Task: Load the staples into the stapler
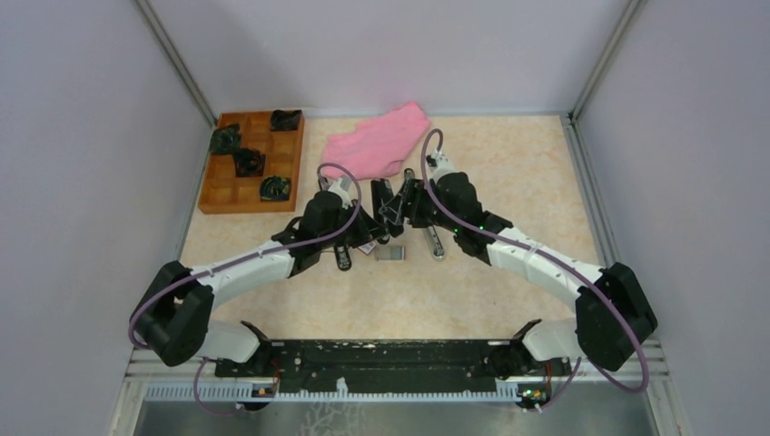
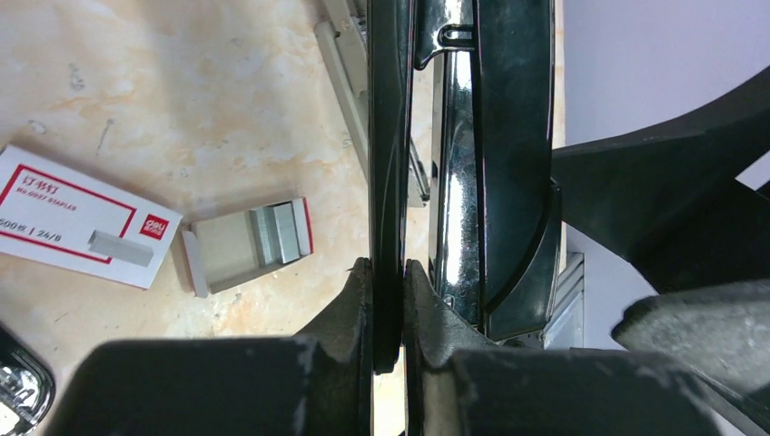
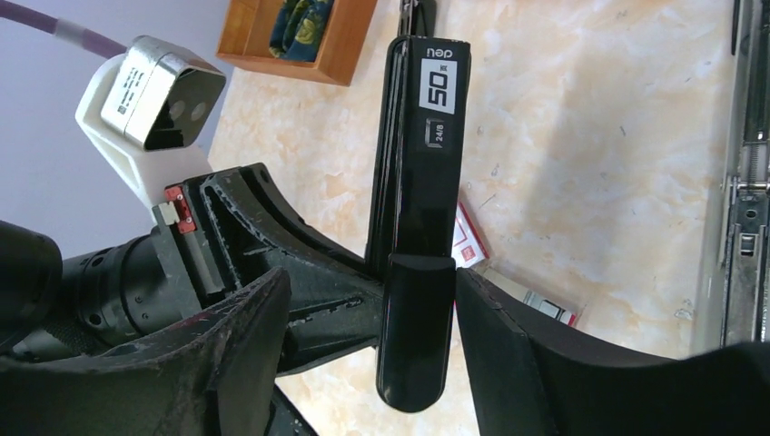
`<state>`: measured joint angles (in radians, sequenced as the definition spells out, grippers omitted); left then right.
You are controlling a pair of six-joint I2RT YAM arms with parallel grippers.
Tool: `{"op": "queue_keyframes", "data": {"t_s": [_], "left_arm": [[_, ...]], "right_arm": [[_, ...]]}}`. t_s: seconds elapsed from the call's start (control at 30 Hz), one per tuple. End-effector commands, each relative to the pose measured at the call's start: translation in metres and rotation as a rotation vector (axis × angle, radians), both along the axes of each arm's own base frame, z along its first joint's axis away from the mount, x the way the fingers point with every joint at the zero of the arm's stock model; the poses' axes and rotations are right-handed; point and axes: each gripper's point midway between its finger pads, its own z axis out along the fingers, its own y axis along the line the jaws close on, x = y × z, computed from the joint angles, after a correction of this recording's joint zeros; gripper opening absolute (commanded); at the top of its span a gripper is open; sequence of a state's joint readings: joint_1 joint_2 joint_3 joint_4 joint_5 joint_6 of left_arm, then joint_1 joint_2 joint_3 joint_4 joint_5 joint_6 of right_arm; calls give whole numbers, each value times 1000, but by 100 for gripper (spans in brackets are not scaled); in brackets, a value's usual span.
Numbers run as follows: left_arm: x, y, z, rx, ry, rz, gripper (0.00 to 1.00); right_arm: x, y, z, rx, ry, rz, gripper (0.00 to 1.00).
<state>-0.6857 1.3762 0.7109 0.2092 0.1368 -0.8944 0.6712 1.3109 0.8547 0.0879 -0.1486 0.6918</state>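
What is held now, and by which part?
The left gripper pinches the stapler by a thin black edge; the right gripper stands open around its top.

I am reading a white panel marked "50" on the black top of the stapler [image 3: 419,209]. A short brand word just above it is showing upside down, and a tiny tag below is looking like "24/6", too small for certainty. On the white, red-bordered staple box [image 2: 64,213] I am making out a red "deli" logo, "STAPLES" and "24/6".
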Motion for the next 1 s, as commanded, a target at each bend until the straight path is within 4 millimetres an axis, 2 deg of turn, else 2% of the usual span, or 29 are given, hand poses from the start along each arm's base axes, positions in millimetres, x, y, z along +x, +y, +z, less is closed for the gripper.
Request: {"op": "queue_keyframes", "data": {"t_s": [0.0, 0.33, 0.53, 0.77, 0.97], "left_arm": [[7, 1, 29, -76, -60, 46, 0], [4, 3, 36, -149, -37, 68, 0], [2, 3, 40, -191, -25, 72, 0], [2, 5, 43, -219, -20, 79, 0], [0, 3, 44, -241, -4, 74, 0]], "right_arm": [[-3, 11, 37, 89, -109, 30, 67], [-3, 12, 7, 31, -91, 19, 60], [-3, 14, -9, -7, -74, 15, 60], [-4, 19, -17, -20, -67, 27, 57], [-6, 24, -20, -28, -67, 42, 45]]}}
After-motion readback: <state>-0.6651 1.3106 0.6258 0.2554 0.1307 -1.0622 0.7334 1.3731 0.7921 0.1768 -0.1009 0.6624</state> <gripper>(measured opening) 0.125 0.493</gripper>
